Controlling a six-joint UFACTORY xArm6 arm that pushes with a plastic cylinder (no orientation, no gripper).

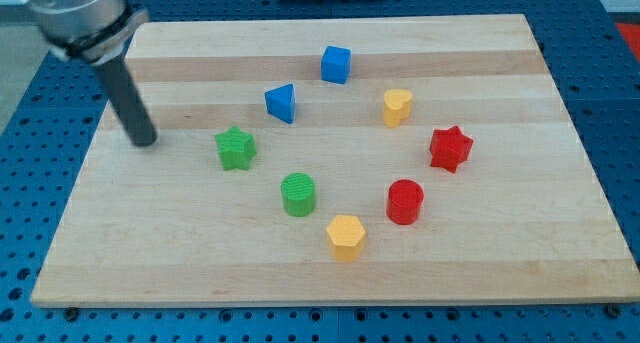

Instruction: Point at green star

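Taking the green star [236, 148] as landmark and going from the view's bottom upward: the yellow hexagon [346, 236] lies farthest below and right of it, then the red cylinder [405, 201] and the green cylinder [298, 194] (the nearest neighbour below). The star sits left of centre on the wooden surface [500, 263], with my tip [144, 140] to its left, apart from it; the end effector is a bare rod, grasping nothing. To its right stands the red star [450, 147], and above and right the blue triangular block [282, 102], yellow block [397, 107] and blue cube [336, 64].

A robotics lab bench: a wooden board [330, 273] lying on a blue perforated mounting table [30, 113].
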